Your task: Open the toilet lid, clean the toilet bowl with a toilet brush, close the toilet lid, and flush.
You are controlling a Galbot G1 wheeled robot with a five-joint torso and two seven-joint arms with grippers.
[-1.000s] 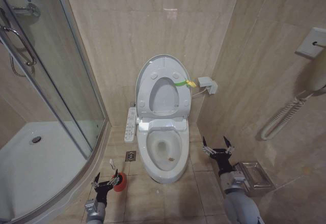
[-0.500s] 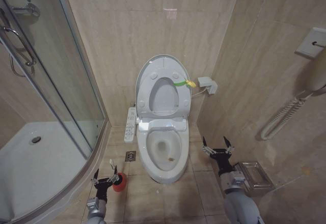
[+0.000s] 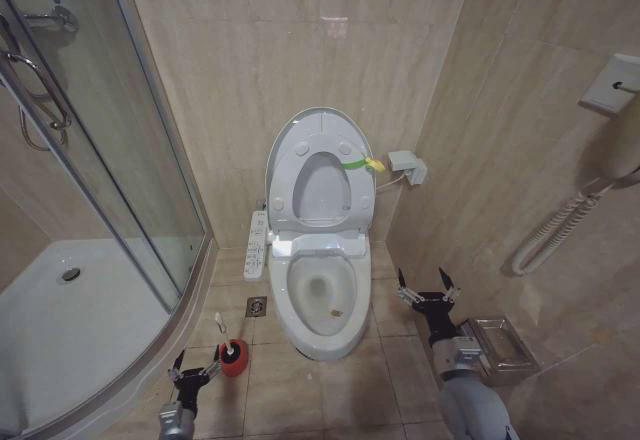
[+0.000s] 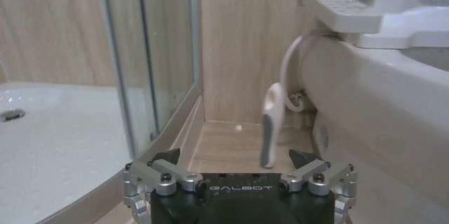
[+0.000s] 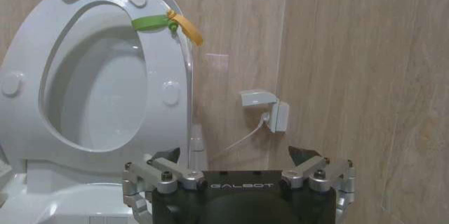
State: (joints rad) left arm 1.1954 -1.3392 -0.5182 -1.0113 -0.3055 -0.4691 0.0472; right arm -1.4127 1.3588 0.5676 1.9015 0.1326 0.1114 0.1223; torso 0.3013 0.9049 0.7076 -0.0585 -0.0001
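1. The toilet lid [image 3: 318, 165] stands raised against the wall behind the toilet bowl [image 3: 322, 300], exposing it for cleaning.
2. The left tool [image 3: 194, 369], spread wide and empty, sits beside the toilet brush [image 3: 223, 338] left of the bowl, positioned to grasp it.
3. The right tool [image 3: 427, 289] waits open and empty right of the bowl.
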